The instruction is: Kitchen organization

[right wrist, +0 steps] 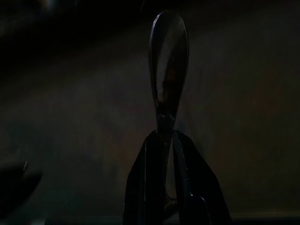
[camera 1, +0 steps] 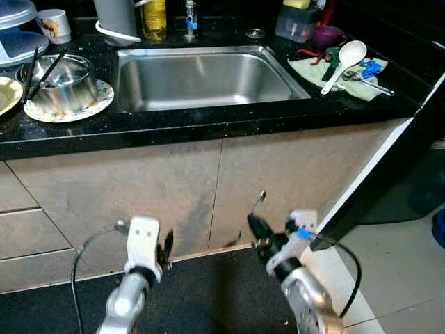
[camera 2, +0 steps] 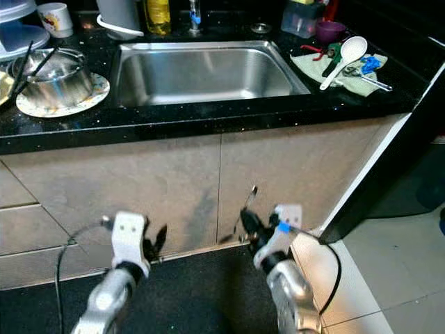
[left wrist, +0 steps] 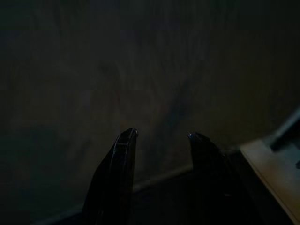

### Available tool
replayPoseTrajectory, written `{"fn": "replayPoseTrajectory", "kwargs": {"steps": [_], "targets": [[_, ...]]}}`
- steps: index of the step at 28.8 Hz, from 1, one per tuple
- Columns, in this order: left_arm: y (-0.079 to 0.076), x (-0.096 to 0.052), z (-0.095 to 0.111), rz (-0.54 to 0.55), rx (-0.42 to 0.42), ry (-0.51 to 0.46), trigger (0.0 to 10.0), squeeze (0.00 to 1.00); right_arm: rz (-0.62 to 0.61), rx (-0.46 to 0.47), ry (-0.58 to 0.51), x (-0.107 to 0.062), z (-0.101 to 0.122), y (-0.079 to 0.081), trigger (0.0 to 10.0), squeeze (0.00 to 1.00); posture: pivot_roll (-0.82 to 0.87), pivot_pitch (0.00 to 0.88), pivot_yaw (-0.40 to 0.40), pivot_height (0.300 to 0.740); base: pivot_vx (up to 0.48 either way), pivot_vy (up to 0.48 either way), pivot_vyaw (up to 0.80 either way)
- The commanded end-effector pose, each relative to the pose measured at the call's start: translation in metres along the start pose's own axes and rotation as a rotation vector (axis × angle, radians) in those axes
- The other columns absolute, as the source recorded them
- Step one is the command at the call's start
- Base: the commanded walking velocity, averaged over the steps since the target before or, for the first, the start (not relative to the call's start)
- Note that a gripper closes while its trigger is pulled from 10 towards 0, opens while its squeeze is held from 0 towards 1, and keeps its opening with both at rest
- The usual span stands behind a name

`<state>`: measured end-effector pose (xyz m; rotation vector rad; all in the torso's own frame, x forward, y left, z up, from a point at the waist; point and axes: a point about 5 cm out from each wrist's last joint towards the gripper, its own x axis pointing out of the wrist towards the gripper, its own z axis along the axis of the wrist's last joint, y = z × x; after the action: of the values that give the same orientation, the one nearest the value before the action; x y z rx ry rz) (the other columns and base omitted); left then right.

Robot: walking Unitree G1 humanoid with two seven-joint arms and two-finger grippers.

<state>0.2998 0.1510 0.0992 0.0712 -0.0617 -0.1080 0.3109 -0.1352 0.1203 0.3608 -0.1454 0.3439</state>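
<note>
Below the black speckled stone tabletop (camera 1: 208, 129), in front of the beige cabinet doors (camera 1: 174, 188), both arms are held low. Right hand (camera 1: 259, 224) is clamped on a slim metal spoon (camera 1: 259, 202); the right wrist view shows the spoon's broad handle end standing up past the fingertips, its head down by the two black fingers (right wrist: 140, 187). Left hand (camera 1: 167, 249) carries nothing; its fingers (left wrist: 119, 159) stand apart in the left wrist view, pointed at the cabinet face.

On the tabletop: empty stainless steel sink (camera 1: 201, 76) at centre. To the robot's left, a round steel pot (camera 1: 59, 83) with its lid on and dark utensils leaning across it, set on a patterned plate (camera 1: 97, 101). To its right, a pale green cloth (camera 1: 334, 73) bearing a white plastic ladle (camera 1: 344, 62) and other small tools, among them one with a blue handle.

Step in hand, as judged: transport of the spoon, already grasped, toward a place on the tabletop. Destination cannot be told; the cloth with the other utensils or the pot seem likely.

Next move calls for raising the right arm clear of the tabletop edge, keeping the thin handle from slipping or pivoting in the grip, then lowering before release.
</note>
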Motion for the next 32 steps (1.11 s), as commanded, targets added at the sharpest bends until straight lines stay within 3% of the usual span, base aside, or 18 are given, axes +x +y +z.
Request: {"fn": "replayPoseTrajectory", "kwargs": {"steps": [1, 3, 5, 8, 9, 10, 14, 19, 32], "targets": [[0.016, 0.008, 0.013, 0.054, 0.094, -0.012, 10.0, 0.0, -0.033, -0.016, -0.099, 0.009, 0.026, -0.003, 10.0, 0.0, -0.07, 0.168, -0.036, 0.74, 0.0, 0.0, 0.0], [0.027, 0.021, 0.037, 0.098, 0.178, -0.077, 10.0, 0.0, -0.069, -0.127, -0.177, 0.022, 0.052, -0.006, 10.0, 0.0, -0.07, 0.166, -0.034, 0.74, 0.0, 0.0, 0.0], [0.033, 0.029, 0.05, 0.108, 0.188, -0.095, 10.0, 0.0, -0.071, -0.176, -0.228, 0.028, 0.069, -0.004, 10.0, 0.0, -0.06, 0.165, -0.033, 0.74, 0.0, 0.0, 0.0], [0.035, 0.034, 0.062, 0.096, 0.189, -0.121, 10.0, 0.0, -0.066, -0.179, -0.279, 0.035, 0.085, 0.0, 10.0, 0.0, -0.06, 0.165, -0.031, 0.74, 0.0, 0.0, 0.0], [0.036, 0.039, 0.077, 0.09, 0.179, -0.154, 10.0, 0.0, -0.063, -0.178, -0.336, 0.041, 0.103, 0.005, 10.0, 0.0, -0.06, 0.165, -0.031, 0.74, 0.0, 0.0, 0.0], [0.037, 0.047, 0.103, 0.081, 0.153, -0.213, 10.0, 0.0, -0.052, -0.155, -0.435, 0.05, 0.134, 0.015, 10.0, 0.0, -0.06, 0.167, -0.029, 0.74, 0.0, 0.0, 0.0], [0.033, 0.052, 0.125, 0.064, 0.109, -0.255, 10.0, 0.0, -0.025, -0.103, -0.517, 0.056, 0.16, 0.027, 10.0, 0.0, -0.05, 0.168, -0.029, 0.74, 0.0, 0.0, 0.0], [0.032, 0.058, 0.139, 0.074, 0.054, -0.263, 10.0, 0.0, -0.003, -0.104, -0.55, 0.061, 0.171, 0.034, 10.0, 0.0, -0.05, 0.17, -0.02, 0.74, 0.0, 0.0, 0.0], [0.03, 0.059, 0.153, 0.034, 0.086, -0.269, 10.0, 0.0, 0.016, -0.122, -0.541, 0.062, 0.174, 0.041, 10.0, 0.0, -0.05, 0.172, -0.019, 0.74, 0.06, 0.0, 0.0]]}}
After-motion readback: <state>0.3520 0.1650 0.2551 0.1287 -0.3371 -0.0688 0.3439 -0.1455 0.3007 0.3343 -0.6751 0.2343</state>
